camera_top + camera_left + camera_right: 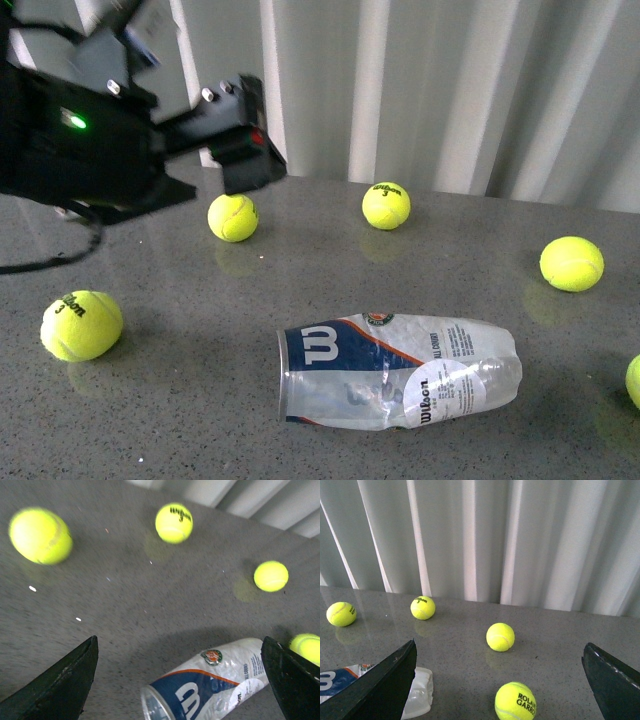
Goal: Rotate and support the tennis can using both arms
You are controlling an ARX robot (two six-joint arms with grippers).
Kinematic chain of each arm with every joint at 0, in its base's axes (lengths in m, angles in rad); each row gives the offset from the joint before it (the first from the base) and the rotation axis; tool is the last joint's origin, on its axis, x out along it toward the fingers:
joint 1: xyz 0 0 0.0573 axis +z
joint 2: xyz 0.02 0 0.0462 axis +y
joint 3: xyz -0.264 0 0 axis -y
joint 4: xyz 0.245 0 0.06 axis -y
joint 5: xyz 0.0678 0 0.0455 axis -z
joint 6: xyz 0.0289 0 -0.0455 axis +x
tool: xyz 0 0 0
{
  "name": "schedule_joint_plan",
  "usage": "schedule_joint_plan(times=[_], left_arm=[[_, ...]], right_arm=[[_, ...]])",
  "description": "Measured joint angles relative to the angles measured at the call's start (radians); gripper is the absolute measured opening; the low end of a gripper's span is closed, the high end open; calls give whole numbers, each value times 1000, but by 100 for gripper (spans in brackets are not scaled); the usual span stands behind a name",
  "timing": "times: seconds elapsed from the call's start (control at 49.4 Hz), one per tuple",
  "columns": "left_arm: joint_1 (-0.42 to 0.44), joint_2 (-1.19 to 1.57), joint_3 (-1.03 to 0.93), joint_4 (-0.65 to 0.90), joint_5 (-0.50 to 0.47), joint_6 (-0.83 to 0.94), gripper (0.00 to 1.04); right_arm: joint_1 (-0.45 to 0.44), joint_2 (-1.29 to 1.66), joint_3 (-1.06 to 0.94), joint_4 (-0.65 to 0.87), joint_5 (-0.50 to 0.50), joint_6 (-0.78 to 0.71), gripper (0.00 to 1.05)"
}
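Grey speckled table (200, 420): found the tennis can (400, 372) lying on its side near the front, rim end leftward, touched by nothing. Saw the left gripper (245, 135) hovering high at far left, spread wide; saw the right gripper (499, 645) spread wide too.

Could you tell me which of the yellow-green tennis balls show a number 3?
The yellow-green felt tennis ball at the front view's far left, left of the clear dented plastic tennis can, and the one at the back middle; the others there show no digit.
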Motion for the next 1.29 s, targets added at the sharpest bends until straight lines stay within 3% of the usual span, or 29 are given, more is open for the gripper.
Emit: schedule_joint_plan(times=[0.243,0.809,1.295], left_arm=[[-16,260,23,84,87,-184,98],[-13,291,-45,112,200,-264,98],[-126,267,-98,209,193,-400,98]], right_arm=[[0,0,0,0,0,0,98],[0,0,0,0,0,0,98],[0,0,0,0,0,0,98]])
